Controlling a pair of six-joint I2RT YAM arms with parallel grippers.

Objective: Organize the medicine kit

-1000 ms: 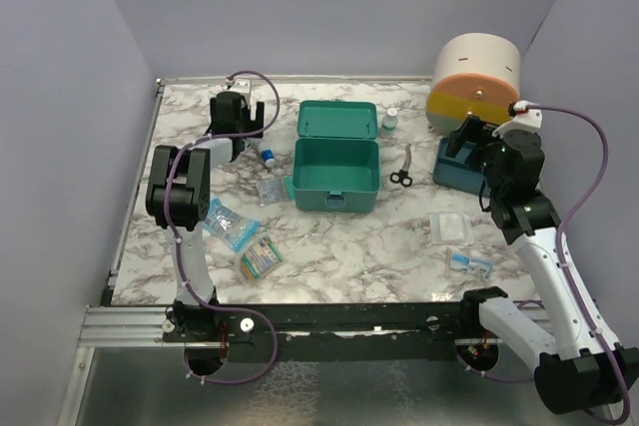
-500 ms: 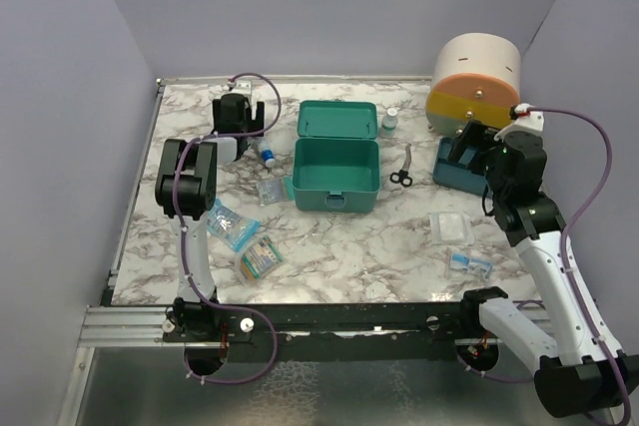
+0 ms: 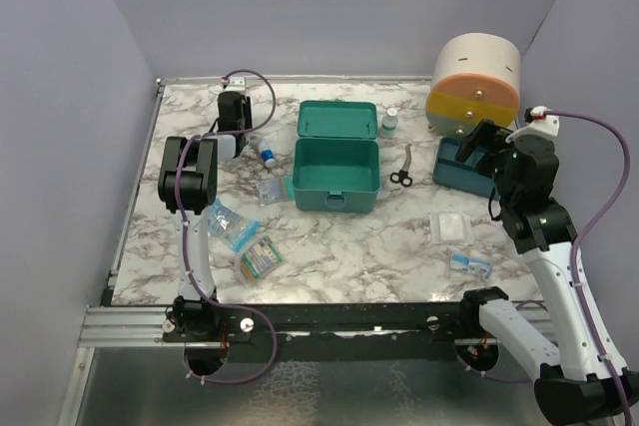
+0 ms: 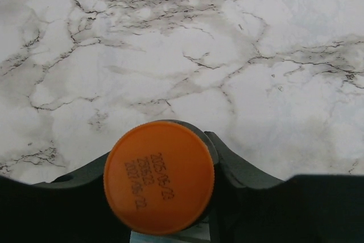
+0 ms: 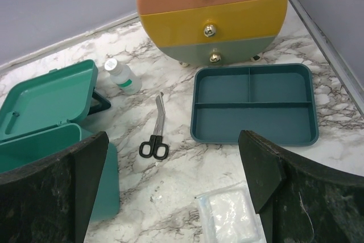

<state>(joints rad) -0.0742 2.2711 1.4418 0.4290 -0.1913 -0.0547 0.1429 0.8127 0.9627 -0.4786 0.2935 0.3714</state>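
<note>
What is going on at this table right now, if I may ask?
The left gripper holds an orange-capped bottle in its jaws at the far left of the table. The right gripper hovers open near the flat tray. The medicine kit stands open mid-table, with packets and scissors lying around it.

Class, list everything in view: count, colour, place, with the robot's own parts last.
medicine kit: one, teal, centre, lid open
drawer unit: one, cream, orange, yellow, far right
divided tray: one, dark teal, before the drawers
scissors: one, black handles, between kit and tray
white-capped bottle: one, clear, beside the lid
blue-banded bottle: one, white, left of kit
orange-capped bottle: one, in left tool
packets: five, three left of kit, two near right
left tool: black, gripping that bottle
right tool: black, open, near tray
</note>
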